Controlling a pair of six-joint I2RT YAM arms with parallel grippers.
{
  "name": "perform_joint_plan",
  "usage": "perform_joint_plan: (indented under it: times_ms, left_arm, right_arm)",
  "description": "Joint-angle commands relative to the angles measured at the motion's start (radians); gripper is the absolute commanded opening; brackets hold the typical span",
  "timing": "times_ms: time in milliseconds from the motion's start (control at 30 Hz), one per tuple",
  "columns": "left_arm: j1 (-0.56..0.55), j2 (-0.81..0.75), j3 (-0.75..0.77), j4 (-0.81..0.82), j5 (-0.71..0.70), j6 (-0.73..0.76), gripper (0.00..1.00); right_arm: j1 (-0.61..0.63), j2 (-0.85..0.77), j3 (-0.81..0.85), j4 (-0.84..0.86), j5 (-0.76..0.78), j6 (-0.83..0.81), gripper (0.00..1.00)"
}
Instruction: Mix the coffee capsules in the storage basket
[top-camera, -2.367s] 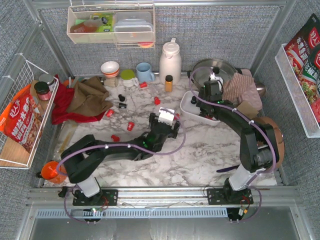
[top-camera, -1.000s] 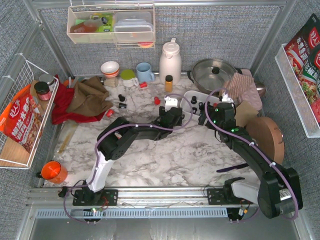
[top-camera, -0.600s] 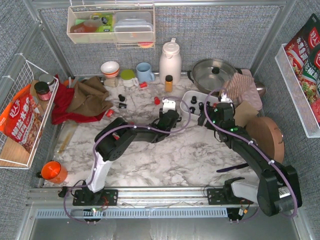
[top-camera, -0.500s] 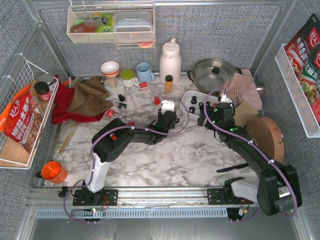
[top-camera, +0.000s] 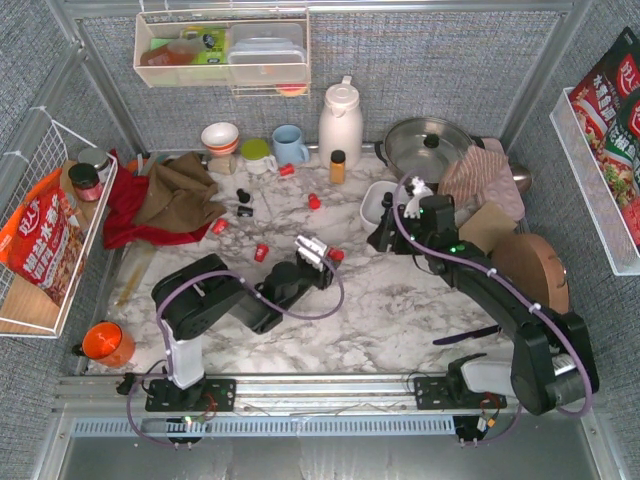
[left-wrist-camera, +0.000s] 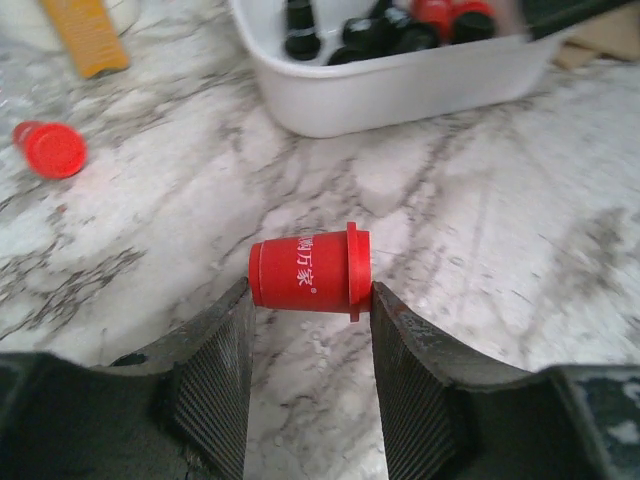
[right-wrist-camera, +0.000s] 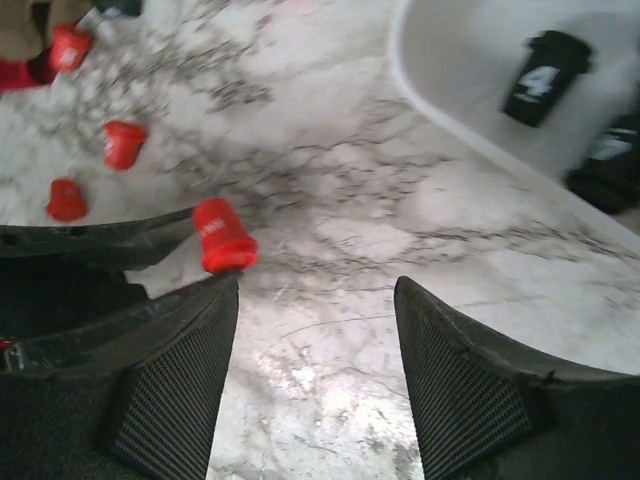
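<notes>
- Red and black coffee capsules (top-camera: 262, 251) lie loose on the marble desk (top-camera: 400, 310), scattered well to the left of the storage basket (top-camera: 372, 207).
- Closer to the storage basket, on the same side, the left pincer (left-wrist-camera: 310, 292) is clamped on one red capsule (left-wrist-camera: 308, 278). The pod lies on its side, crosswise between the fingers, with its base against one pad, its rim against the other and its white lettering facing up.
- From the left wrist, the basket's white wall stands beyond that capsule and apart from it. Several black pods and at least one red one sit inside.
- Just off the basket's left end, the right pincer (right-wrist-camera: 315, 290) has its fingers spread apart, with only bare marble between them. The clamped red capsule sits near one fingertip, outside the gap.
- Inside the basket, the right wrist view shows a black capsule (right-wrist-camera: 545, 62) marked "4" on the white floor.
</notes>
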Motion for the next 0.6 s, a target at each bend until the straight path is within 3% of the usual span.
perform_joint_plan:
  times_ms: [0, 133, 567]
  left_arm:
    - [-0.005, 0.017, -0.061, 0.404, 0.236, 0.079, 0.45]
    - [-0.029, 0.026, -0.060, 0.418, 0.280, 0.107, 0.45]
    - [-0.052, 0.006, -0.055, 0.416, 0.251, 0.174, 0.45]
  right_arm:
    - [0.047, 0.049, 0.044, 0.044, -0.168, -0.061, 0.67]
    - [0.103, 0.093, 0.087, 0.012, -0.226, -0.107, 0.62]
    - [0.164, 0.158, 0.170, -0.122, -0.186, -0.208, 0.55]
